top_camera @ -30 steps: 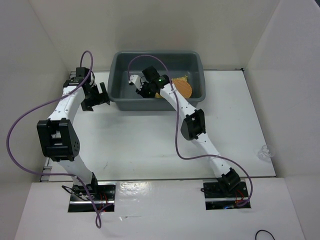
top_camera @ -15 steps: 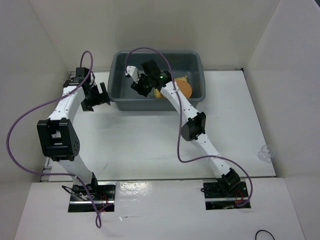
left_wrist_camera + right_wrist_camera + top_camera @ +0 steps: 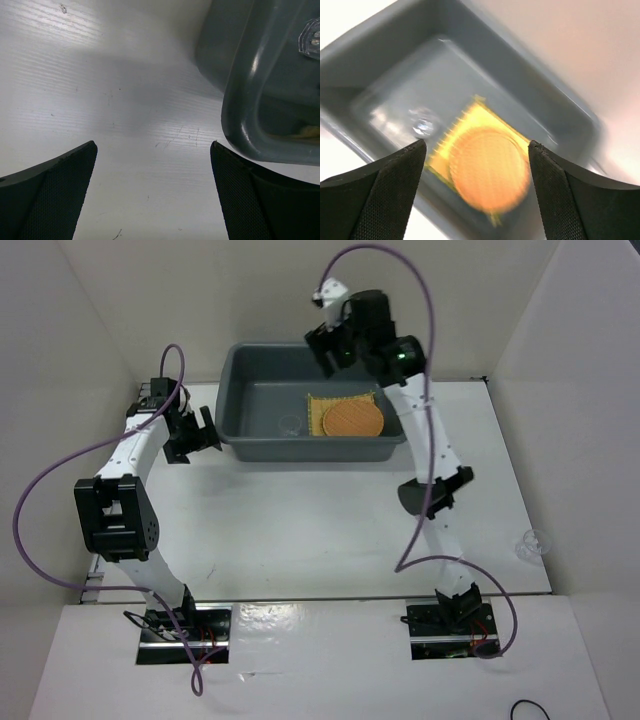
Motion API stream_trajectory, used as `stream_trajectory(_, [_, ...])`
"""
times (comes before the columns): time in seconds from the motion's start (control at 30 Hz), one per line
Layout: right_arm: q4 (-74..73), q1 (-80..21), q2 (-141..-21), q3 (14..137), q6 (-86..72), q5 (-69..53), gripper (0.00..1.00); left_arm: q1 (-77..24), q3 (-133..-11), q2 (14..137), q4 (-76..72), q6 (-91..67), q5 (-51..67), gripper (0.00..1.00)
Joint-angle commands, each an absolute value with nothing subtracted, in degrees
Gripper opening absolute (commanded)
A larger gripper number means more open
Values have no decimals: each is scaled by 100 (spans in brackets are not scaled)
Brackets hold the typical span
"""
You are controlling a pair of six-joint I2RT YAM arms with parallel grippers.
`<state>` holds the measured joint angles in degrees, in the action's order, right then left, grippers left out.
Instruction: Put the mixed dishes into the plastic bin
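The plastic bin point(image 3: 232, 405) stands at the back of the table. Inside it lies a square yellow mat point(image 3: 318, 412) with a round orange-brown disc point(image 3: 353, 420) on top. My right gripper point(image 3: 325, 348) hangs high over the bin's far rim, open and empty. In the blurred right wrist view the disc point(image 3: 487, 167) and the mat point(image 3: 472, 116) lie far below my right gripper point(image 3: 476, 145), inside the bin point(image 3: 385, 45). My left gripper point(image 3: 196, 436) sits low by the bin's left wall, open. In the left wrist view my left gripper point(image 3: 152, 145) has only bare table between its fingers, with the bin's corner point(image 3: 245, 100) to the right.
A small clear cup point(image 3: 290, 423) lies on the bin's floor left of the mat, also seen as the clear cup point(image 3: 422, 121) and the clear cup point(image 3: 311, 39). Another clear glass point(image 3: 530, 543) stands near the table's right edge. White walls enclose the table on three sides.
My right arm has risen out of the bin and swung up and back while its jaws opened. The mat and disc now lie uncovered in the bin. The left arm has not moved.
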<state>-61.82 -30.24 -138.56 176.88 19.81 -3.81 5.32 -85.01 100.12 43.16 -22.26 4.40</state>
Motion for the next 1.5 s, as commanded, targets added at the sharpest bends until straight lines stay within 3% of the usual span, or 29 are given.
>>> stream_trajectory(0.0, [-6522, -2787, -12913, 16537, 1504, 543, 89, 598, -8394, 9923, 3895, -2162, 747, 100])
stream_trajectory(0.1, [-6338, -2566, -12149, 15045, 1503, 1079, 89, 598, -8394, 9931, 3753, -2293, 896, 100])
stream_trajectory(0.3, [-5274, -2418, -10057, 11659, 1503, 3417, 92, 598, -8210, 9818, 3525, -2479, 1089, 100])
stream_trajectory(0.47, [-5343, -1163, -8520, 9375, 1450, 2728, 92, 598, -8095, 9817, 3358, -2733, 1195, 100])
stream_trajectory(0.67, [-5316, 139, -7586, 7475, 1635, 2435, 94, 536, -8103, 10098, 3296, -2856, 1371, 100])
stream_trajectory(0.93, [-5213, 1448, -6707, 5575, 2013, 2408, 94, 483, -8481, 10335, 3296, -3181, 1626, 100])
stream_trajectory(1.2, [-4703, 1503, -6513, 4624, 2022, 2689, 94, 483, -8481, 10274, 3462, -3428, 1626, 100])
stream_trajectory(1.47, [-4448, 1503, -6513, 4439, 2021, 2751, 95, 483, -8596, 10117, 3902, -3313, 1250, 100])
